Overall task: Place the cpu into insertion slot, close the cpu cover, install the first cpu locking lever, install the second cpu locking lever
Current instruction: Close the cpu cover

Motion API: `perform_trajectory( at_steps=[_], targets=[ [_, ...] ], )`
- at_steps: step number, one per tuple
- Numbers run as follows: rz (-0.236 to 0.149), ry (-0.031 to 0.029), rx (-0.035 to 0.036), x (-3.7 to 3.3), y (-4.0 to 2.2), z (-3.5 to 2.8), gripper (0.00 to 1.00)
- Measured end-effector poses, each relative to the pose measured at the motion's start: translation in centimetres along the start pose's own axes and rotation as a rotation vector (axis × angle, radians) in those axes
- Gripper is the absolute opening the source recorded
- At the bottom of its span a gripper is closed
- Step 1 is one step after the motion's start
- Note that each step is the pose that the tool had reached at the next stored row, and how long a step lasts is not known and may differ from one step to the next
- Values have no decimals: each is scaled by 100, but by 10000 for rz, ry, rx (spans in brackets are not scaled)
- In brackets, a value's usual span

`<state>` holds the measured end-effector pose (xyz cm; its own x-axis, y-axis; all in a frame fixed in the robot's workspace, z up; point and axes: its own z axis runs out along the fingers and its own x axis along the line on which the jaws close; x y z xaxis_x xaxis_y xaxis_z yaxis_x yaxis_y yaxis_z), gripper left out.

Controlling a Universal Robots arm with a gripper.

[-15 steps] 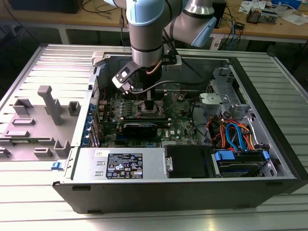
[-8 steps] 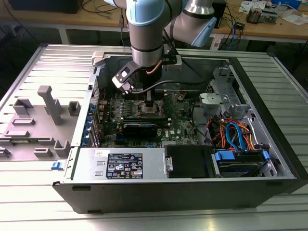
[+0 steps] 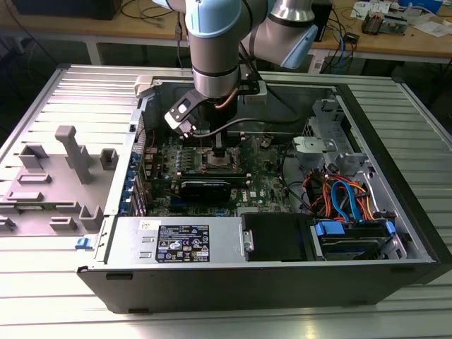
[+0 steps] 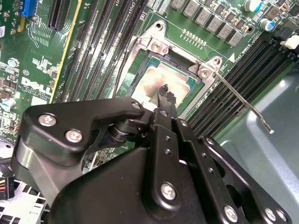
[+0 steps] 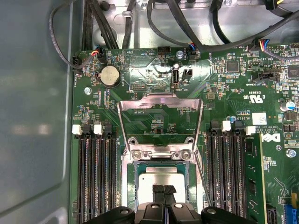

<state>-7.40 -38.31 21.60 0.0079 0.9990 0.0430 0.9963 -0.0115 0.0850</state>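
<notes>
The cpu [image 5: 161, 178] lies flat in the insertion slot [image 5: 131, 173], its dull silver top [image 4: 154, 83] showing in both wrist views. My gripper [image 5: 164, 190] hangs just over the chip's middle with its black fingertips [image 4: 164, 92] pressed together and nothing between them. The cpu cover [image 5: 160, 99] stands swung up on its hinge, and green board shows through its cut-out. One thin locking lever [image 4: 243, 100] sticks out free beside the slot; another wire lever [image 4: 119, 74] stands raised on the opposite side. In the exterior view the gripper [image 3: 219, 150] reaches down into the open case.
Black memory slots [image 5: 96, 177] flank the socket on both sides. Cable bundles [image 5: 154, 28] run along the case wall past the board. A long black card [image 3: 205, 187], a power supply [image 3: 180, 244] and drive cables [image 3: 346, 198] crowd the case. A grey fixture tray [image 3: 56, 176] lies at the exterior view's left.
</notes>
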Motion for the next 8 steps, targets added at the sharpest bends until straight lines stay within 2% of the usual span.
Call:
perform_trajectory(
  at_steps=[8],
  targets=[
    [-1,-6,4,0,2,-10,11]
  ],
)
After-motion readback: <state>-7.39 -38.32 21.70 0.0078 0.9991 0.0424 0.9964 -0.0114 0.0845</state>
